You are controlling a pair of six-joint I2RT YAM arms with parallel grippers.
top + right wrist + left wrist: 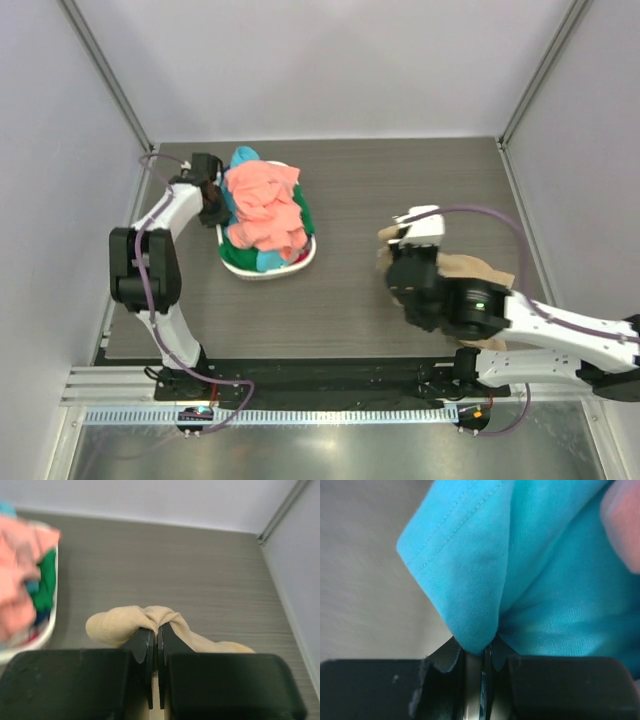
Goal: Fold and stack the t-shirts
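Observation:
A white oval basket (300,262) at the table's left holds a heap of shirts: the salmon pink t-shirt (265,205) on top, the green t-shirt (304,215) and the teal t-shirt (243,157) under it. My left gripper (212,200) is at the basket's left side, shut on a fold of the teal t-shirt (485,580). My right gripper (398,240) is shut on a bunched edge of the tan t-shirt (130,621), which trails on the table under the right arm (470,268).
The grey table (350,180) is walled by white panels at the back and both sides. The basket's rim shows at the left of the right wrist view (35,639), with pink and green cloth in it.

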